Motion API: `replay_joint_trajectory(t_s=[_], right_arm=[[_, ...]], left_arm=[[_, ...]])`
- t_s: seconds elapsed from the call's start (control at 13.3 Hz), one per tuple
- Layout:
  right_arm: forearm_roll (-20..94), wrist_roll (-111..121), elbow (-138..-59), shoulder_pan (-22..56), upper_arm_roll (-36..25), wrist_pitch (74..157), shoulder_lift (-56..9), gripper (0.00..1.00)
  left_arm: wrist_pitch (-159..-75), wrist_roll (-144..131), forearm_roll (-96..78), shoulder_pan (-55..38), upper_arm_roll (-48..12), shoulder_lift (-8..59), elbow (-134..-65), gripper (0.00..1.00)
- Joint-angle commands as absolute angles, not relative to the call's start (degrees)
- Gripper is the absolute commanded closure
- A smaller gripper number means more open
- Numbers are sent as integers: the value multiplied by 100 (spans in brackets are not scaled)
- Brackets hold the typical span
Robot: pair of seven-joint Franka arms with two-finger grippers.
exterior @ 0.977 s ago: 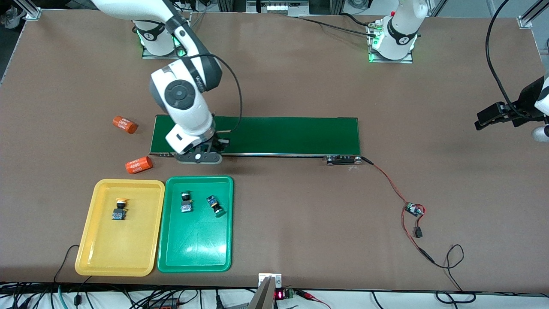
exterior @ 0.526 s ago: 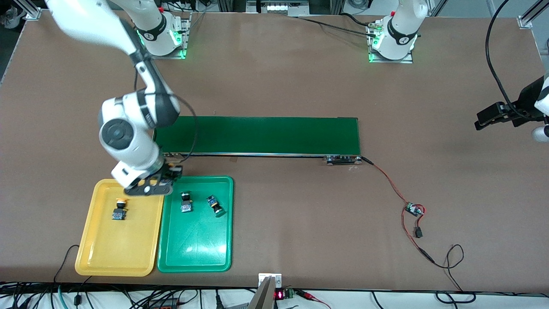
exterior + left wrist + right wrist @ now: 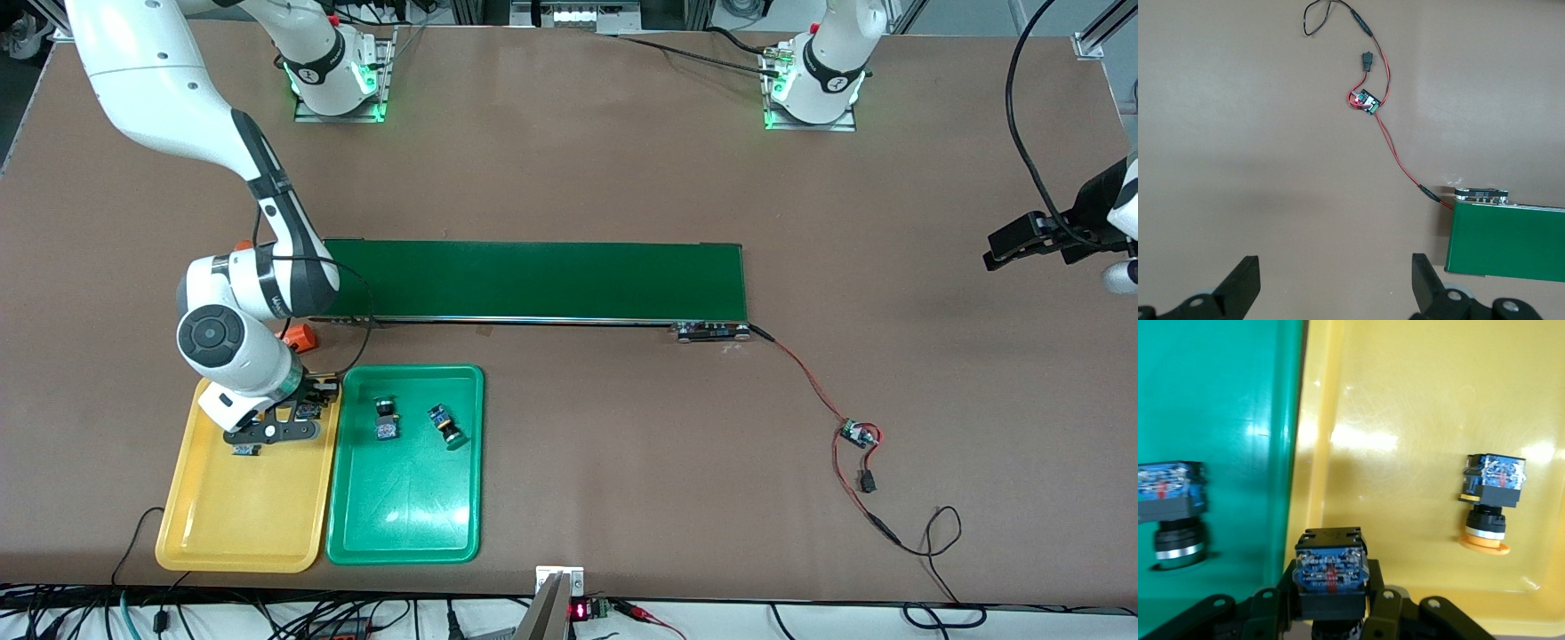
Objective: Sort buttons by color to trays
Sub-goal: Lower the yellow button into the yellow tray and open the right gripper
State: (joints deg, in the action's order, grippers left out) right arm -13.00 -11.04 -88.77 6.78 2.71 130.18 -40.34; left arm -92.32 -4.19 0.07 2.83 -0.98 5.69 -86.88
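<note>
My right gripper (image 3: 302, 411) hangs low over the yellow tray (image 3: 240, 516), at its end nearest the conveyor, and is shut on a button (image 3: 1331, 570). The button's blue-and-black body shows between the fingers; its cap is hidden. Another button with a yellow cap (image 3: 1489, 499) lies in the yellow tray, mostly hidden under the hand in the front view. Two green-capped buttons (image 3: 385, 420) (image 3: 444, 426) lie in the green tray (image 3: 400, 524) alongside. My left gripper (image 3: 1335, 287) waits open and empty above bare table at the left arm's end.
The long dark-green conveyor belt (image 3: 533, 280) runs across the middle of the table. An orange cylinder (image 3: 302, 336) lies between the belt and the yellow tray, partly hidden by my right arm. A circuit board (image 3: 859, 434) on red-black wires lies toward the left arm's end.
My right arm has swung from the conveyor's end to low over the yellow tray, carrying the button. The left arm has not moved.
</note>
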Motion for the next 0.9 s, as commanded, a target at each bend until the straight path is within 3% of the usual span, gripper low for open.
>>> replay_joint_trajectory(t_s=[0.0,0.15,0.3,0.83], right_arm=[[-1397,-1046,-8719,633,316,12999,-4139,89],[-1389,-1107,-8745,615,316,12999,-4148,76],[-1389,-1090,-8745,624,316,12999,-4148,70],[-1617,-958,-8877,554,141,13368,-4157,66]], left_arm=[[-9255,-325,88,264,-114,483,-8701,0],[-9255,-325,79,237,-123,475,-8701,0],[-9255,-325,53,237,-123,466,-8710,0],[-9246,-334,44,290,-272,422,-8728,0]])
